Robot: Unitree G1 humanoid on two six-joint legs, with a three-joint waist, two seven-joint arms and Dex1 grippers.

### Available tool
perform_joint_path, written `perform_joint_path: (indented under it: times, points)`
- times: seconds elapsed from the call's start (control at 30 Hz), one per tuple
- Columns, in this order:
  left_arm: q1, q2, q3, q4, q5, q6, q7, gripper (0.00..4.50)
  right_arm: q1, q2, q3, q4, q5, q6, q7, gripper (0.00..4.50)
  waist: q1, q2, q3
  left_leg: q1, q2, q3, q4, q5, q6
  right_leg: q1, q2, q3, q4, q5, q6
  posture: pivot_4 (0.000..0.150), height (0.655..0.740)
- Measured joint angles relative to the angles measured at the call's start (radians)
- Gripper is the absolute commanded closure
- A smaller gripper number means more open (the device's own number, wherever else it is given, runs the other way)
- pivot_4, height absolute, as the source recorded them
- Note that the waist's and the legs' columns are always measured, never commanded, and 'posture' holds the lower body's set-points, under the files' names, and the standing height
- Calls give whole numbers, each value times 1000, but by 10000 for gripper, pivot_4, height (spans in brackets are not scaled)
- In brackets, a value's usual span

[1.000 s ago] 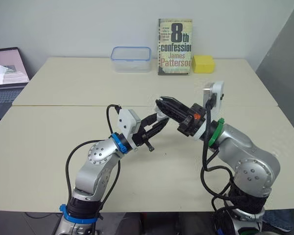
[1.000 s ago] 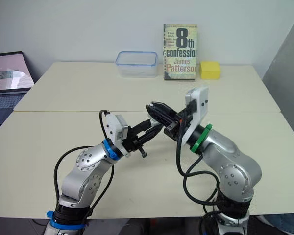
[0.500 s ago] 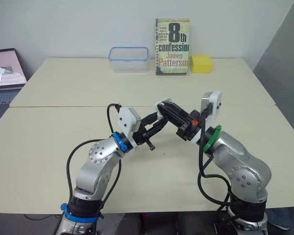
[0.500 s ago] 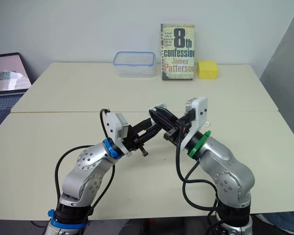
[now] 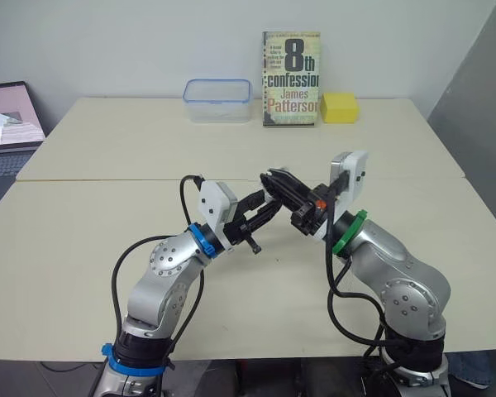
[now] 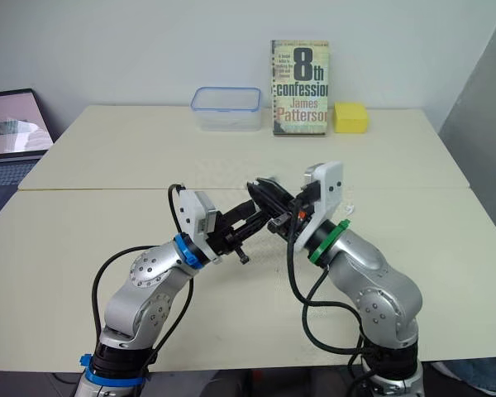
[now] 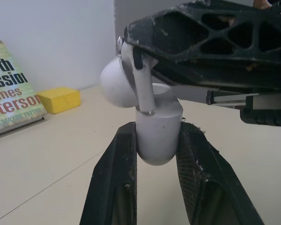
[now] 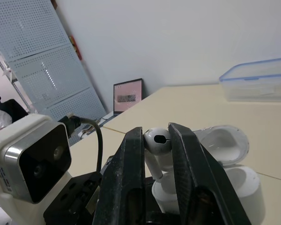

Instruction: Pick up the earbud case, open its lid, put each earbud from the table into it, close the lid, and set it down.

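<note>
My left gripper is shut on the body of the white earbud case and holds it above the front table's middle. The case's lid stands open. My right gripper is shut on a white earbud by its round head. The earbud's stem points down into the case's opening and touches its top. The two grippers meet tip to tip, with the right gripper just above the left one.
At the back of the far table stand a clear plastic box with a blue rim, an upright book and a yellow sponge. A laptop sits at the far left. A seam joins the two tables.
My right gripper has moved a little to the left with the earbud, closing in over the case. The left gripper has kept the case nearly still.
</note>
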Motion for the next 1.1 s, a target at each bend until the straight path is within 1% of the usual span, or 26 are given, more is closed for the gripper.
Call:
perform_joint_path:
  times: [0.13,0.3,0.43,0.8,1.1]
  points:
    - [0,0,0,-1,0,11,2,37032,13,2,-1,0,4,-14,-17,41053,0,0,0,0,0,0,0,0,0,0,0,0,0,0,0,1500,7400]
    - [0,0,1,-4,-1,13,2,37032,13,21,-19,-4,70,-9,-58,41053,0,0,0,0,0,0,0,0,0,0,0,0,0,0,0,1500,7400]
    - [0,1,3,-4,-2,14,1,37032,15,-6,-33,-16,97,-9,-69,41053,0,0,0,0,0,0,0,0,0,0,0,0,0,0,0,1500,7400]
    - [0,1,3,-4,-4,18,-3,37032,74,-47,17,-16,50,-93,-58,41053,0,0,0,0,0,0,0,0,0,0,0,0,0,0,0,1500,7400]
    - [0,1,-1,-4,-4,30,-3,37032,98,-46,56,-3,18,-148,-56,41053,0,0,0,0,0,0,0,0,0,0,0,0,0,0,0,1500,7400]
